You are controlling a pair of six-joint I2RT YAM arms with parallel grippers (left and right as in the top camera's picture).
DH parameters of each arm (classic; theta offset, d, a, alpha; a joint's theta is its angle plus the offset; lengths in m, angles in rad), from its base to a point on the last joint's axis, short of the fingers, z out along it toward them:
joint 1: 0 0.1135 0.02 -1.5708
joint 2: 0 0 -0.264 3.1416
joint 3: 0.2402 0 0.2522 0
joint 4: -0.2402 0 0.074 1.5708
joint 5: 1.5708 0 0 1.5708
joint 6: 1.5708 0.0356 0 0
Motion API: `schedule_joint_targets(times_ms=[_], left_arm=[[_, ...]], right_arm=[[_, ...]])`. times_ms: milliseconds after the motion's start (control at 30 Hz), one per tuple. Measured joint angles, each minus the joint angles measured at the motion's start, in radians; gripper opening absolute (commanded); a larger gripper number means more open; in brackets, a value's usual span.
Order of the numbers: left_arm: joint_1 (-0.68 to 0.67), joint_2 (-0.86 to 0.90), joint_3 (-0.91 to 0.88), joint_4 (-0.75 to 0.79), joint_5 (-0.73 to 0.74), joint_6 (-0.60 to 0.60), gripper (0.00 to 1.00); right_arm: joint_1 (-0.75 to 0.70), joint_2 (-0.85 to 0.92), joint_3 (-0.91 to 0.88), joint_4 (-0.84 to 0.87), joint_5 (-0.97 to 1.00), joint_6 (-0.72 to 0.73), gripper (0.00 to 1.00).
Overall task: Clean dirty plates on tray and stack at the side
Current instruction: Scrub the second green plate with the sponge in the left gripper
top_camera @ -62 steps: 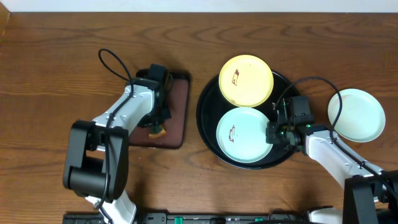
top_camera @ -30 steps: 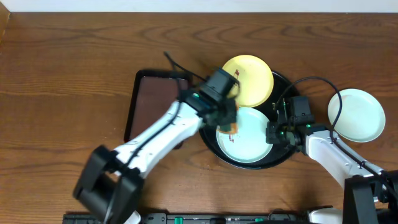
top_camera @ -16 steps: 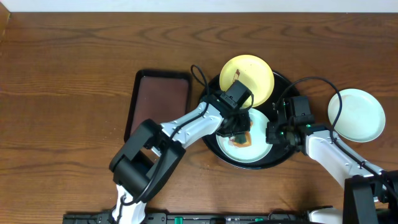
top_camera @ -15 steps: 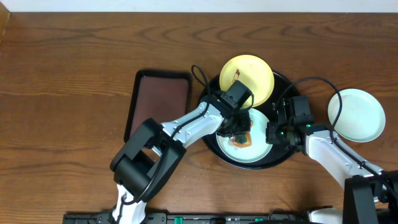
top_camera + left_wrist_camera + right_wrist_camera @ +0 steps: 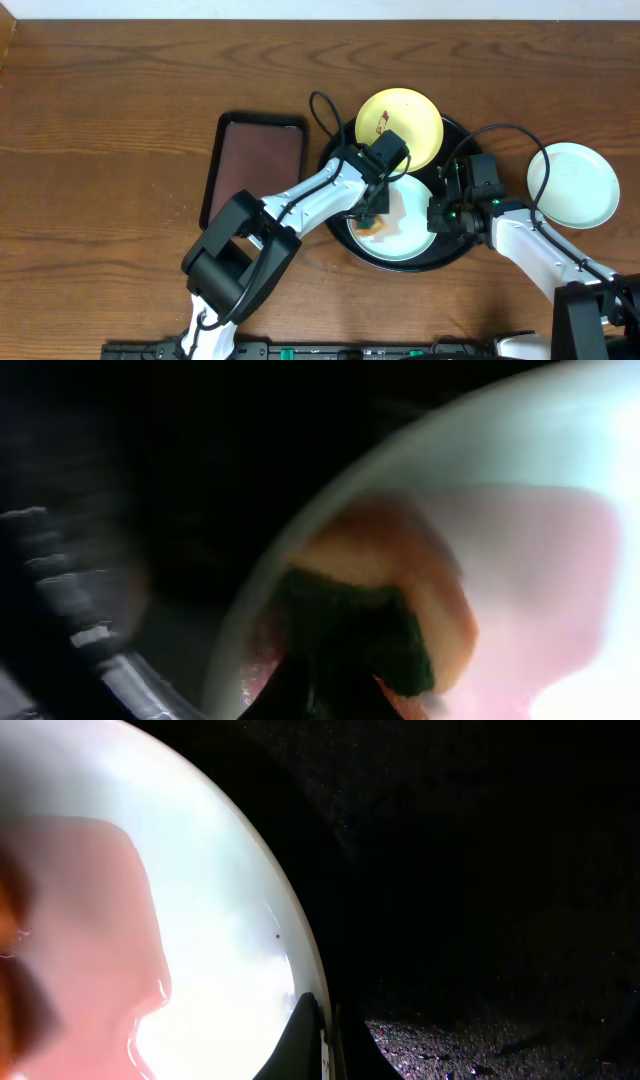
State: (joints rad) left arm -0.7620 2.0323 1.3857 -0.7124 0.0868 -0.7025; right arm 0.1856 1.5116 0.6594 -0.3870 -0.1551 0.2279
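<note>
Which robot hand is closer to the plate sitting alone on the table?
Right. The right fingers pinch the rim of the blue plate, left of the lone plate; the left fingers, holding a sponge, sit farther left.

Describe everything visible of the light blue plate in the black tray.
The light blue plate is small, round, shallow and glossy. It lies flat in the black tray, beside the yellow plate. The left claw presses an orange-green sponge on its left part; the right claw sits at its right rim.
</note>
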Motion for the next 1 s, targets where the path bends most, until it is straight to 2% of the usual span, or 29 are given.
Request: schedule_joint_targets(times_ms=[233,400,500,733,1000], left_arm=[[-0.011,0.039,0.128,-0.186,-0.158,0.001,0.07],[-0.005,0.039,0.162,-0.191,-0.199,0.001,0.07],[0.005,0.04,0.161,-0.146,-0.167,0.0,0.07],[0.014,0.056,0.128,0.041,0.019,-0.005,0.07],[0.016,0.09,0.127,0.034,0.221,-0.024,0.07]], right_arm=[[0.003,0.0,0.001,-0.013,-0.028,0.003,0.01],[0.003,0.0,0.001,-0.016,-0.03,0.003,0.01],[0.003,0.0,0.001,-0.016,-0.03,0.003,0.01],[0.003,0.0,0.001,-0.016,-0.03,0.004,0.01],[0.003,0.0,0.002,-0.016,-0.023,0.004,0.01]])
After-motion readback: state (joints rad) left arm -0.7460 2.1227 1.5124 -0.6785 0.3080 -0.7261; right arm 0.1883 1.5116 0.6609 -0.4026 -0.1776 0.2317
